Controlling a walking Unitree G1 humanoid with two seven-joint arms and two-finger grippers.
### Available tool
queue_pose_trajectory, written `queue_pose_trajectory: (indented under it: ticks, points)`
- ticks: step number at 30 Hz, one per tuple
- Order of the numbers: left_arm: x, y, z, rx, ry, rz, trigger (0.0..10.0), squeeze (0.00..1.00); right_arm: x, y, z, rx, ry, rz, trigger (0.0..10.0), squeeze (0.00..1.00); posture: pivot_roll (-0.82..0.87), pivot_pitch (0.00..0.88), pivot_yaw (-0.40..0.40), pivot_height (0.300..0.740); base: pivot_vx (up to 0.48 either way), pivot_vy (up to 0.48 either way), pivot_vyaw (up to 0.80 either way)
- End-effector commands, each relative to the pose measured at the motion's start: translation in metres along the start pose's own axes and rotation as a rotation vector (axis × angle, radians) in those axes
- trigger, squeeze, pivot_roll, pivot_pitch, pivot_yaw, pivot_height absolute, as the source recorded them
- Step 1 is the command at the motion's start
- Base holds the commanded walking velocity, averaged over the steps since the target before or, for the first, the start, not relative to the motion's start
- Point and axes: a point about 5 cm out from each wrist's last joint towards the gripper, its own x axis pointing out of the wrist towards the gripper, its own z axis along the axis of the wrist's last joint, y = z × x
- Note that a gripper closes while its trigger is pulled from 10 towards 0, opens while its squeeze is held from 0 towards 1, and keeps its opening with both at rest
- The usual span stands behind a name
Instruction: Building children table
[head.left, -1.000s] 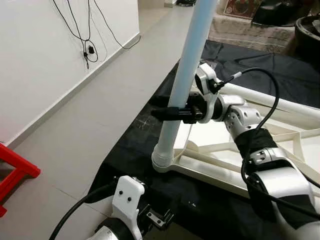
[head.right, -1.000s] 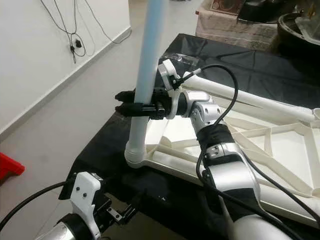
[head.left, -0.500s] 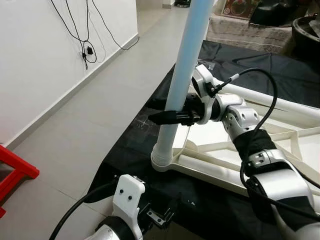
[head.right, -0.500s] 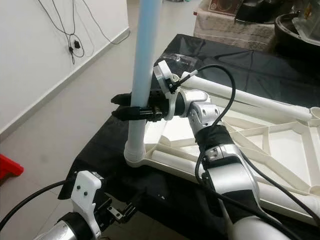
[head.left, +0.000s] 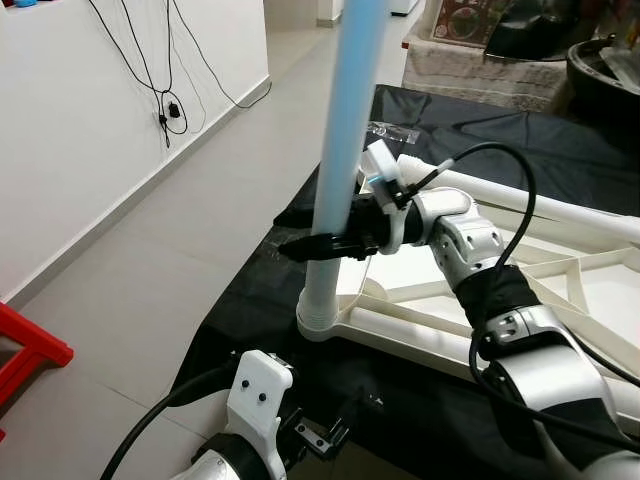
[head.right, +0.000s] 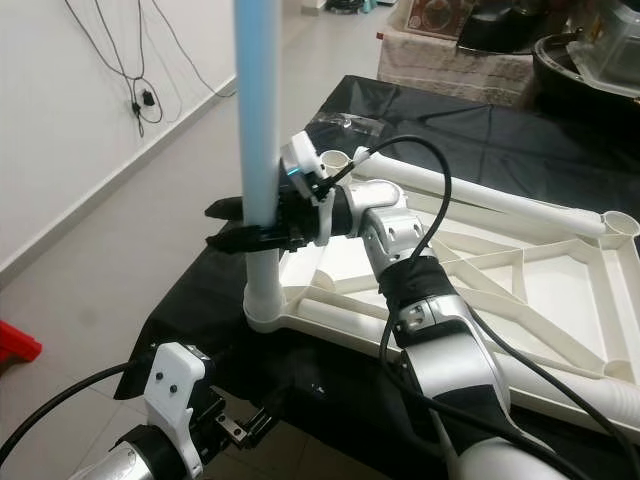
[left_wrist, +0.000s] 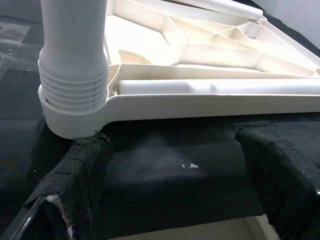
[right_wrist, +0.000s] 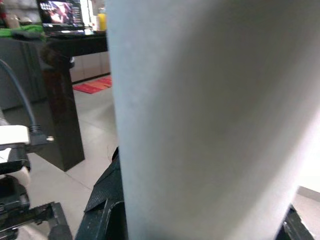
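Observation:
A white children's table top (head.left: 420, 335) lies upside down on a black cloth (head.left: 250, 300). A pale blue-white table leg (head.left: 345, 120) stands nearly upright in the corner socket (left_wrist: 75, 117) nearest me. My right gripper (head.left: 300, 245) is shut on this leg a little above the socket, and the leg (right_wrist: 210, 125) fills its wrist view. My left gripper (head.left: 305, 438) hangs low in front of the cloth's near edge. Its black padded fingers (left_wrist: 75, 185) stand open with nothing between them, pointing at the socket corner.
Another white leg (head.left: 540, 205) lies along the far side of the table top, and a tube (left_wrist: 215, 87) rests inside the frame. A plastic bag (head.left: 395, 130) is on the cloth behind. A red stool (head.left: 25, 350) and wall cables (head.left: 165, 100) are to the left, across bare floor.
The leg leaned to the right at its top before and now stands closer to upright. My right gripper moved left with it, still shut on it. The left arm has stayed put.

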Motion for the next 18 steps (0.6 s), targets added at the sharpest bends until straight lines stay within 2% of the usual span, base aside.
queue_pose_trajectory:
  ticks: [1, 2, 3, 5, 6, 7, 8, 9, 11, 15, 17, 18]
  points:
    - [-0.001, -0.001, -0.004, 0.004, 0.019, 0.004, 10.0, 0.0, 0.0, 0.005, -0.036, 0.096, 0.145, -0.066, 10.0, 0.0, 0.25, 0.168, -0.041, 0.74, 0.0, 0.0, 0.0]
    - [-0.001, -0.001, -0.004, 0.004, 0.019, 0.004, 10.0, 0.0, 0.0, 0.005, -0.036, 0.096, 0.145, -0.066, 10.0, 0.0, 0.25, 0.168, -0.041, 0.74, 0.0, 0.0, 0.0]
    - [0.0, -0.001, -0.004, 0.004, 0.019, 0.003, 10.0, 0.0, -0.001, 0.003, -0.038, 0.096, 0.168, -0.117, 10.0, 0.0, 0.25, 0.162, -0.043, 0.74, 0.0, 0.0, 0.0]
    - [0.0, -0.001, -0.004, 0.004, 0.019, 0.003, 10.0, 0.0, -0.001, 0.003, -0.038, 0.096, 0.168, -0.117, 10.0, 0.0, 0.25, 0.162, -0.043, 0.74, 0.0, 0.0, 0.0]
    - [0.0, -0.001, -0.005, 0.004, 0.02, 0.001, 10.0, 0.0, -0.001, -0.001, -0.039, 0.097, 0.177, -0.192, 10.0, 0.0, 0.24, 0.156, -0.042, 0.74, 0.0, 0.0, 0.0]
    - [0.0, -0.001, -0.005, 0.004, 0.02, 0.001, 10.0, 0.0, -0.001, -0.001, -0.039, 0.097, 0.177, -0.192, 10.0, 0.0, 0.24, 0.156, -0.042, 0.74, 0.0, 0.0, 0.0]
    - [0.001, 0.0, -0.006, 0.005, 0.021, -0.001, 10.0, 0.0, -0.002, -0.004, -0.04, 0.108, 0.176, -0.268, 10.0, 0.0, 0.24, 0.15, -0.04, 0.74, 0.0, 0.0, 0.0]
    - [0.001, 0.0, -0.006, 0.005, 0.021, -0.001, 10.0, 0.0, -0.002, -0.004, -0.04, 0.108, 0.176, -0.268, 10.0, 0.0, 0.24, 0.15, -0.04, 0.74, 0.0, 0.0, 0.0]
    - [0.002, 0.0, -0.007, 0.007, 0.022, -0.005, 10.0, 0.0, -0.005, -0.007, -0.04, 0.123, 0.168, -0.38, 10.0, 0.0, 0.24, 0.146, -0.04, 0.74, 0.0, 0.0, 0.0]
    - [0.002, 0.001, -0.007, 0.009, 0.022, -0.008, 10.0, 0.0, -0.008, -0.009, -0.041, 0.139, 0.167, -0.469, 10.0, 0.0, 0.24, 0.144, -0.04, 0.74, 0.0, 0.0, 0.0]
    - [0.002, 0.001, -0.007, 0.009, 0.022, -0.008, 10.0, 0.0, -0.008, -0.009, -0.041, 0.139, 0.167, -0.469, 10.0, 0.0, 0.24, 0.144, -0.04, 0.74, 0.0, 0.0, 0.0]
    - [0.003, 0.001, -0.007, 0.01, 0.022, -0.008, 10.0, 0.0, -0.011, -0.009, -0.043, 0.15, 0.169, -0.532, 10.0, 0.0, 0.24, 0.147, -0.038, 0.74, 0.0, 0.0, 0.0]
